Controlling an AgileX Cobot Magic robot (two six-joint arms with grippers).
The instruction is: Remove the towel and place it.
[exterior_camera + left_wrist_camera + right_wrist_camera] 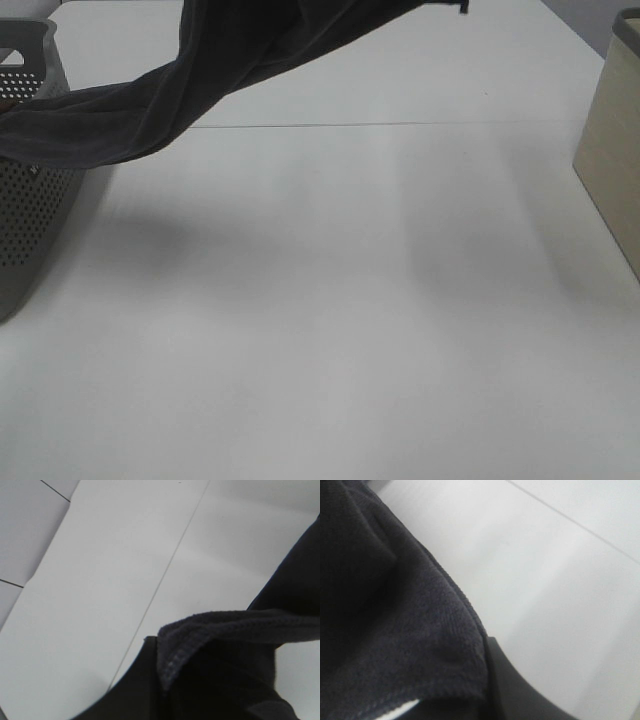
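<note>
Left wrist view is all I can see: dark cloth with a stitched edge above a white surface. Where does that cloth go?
Observer: In the high view the towel runs from a grey perforated basket at the left, up and out of the top of the picture.
Operator: So is it off the surface?
Observer: Its middle hangs in the air above the table, and its low end lies over the basket's rim.
Operator: Is anything else around?
Observer: A pale beige box stands at the right edge of the high view.
</note>
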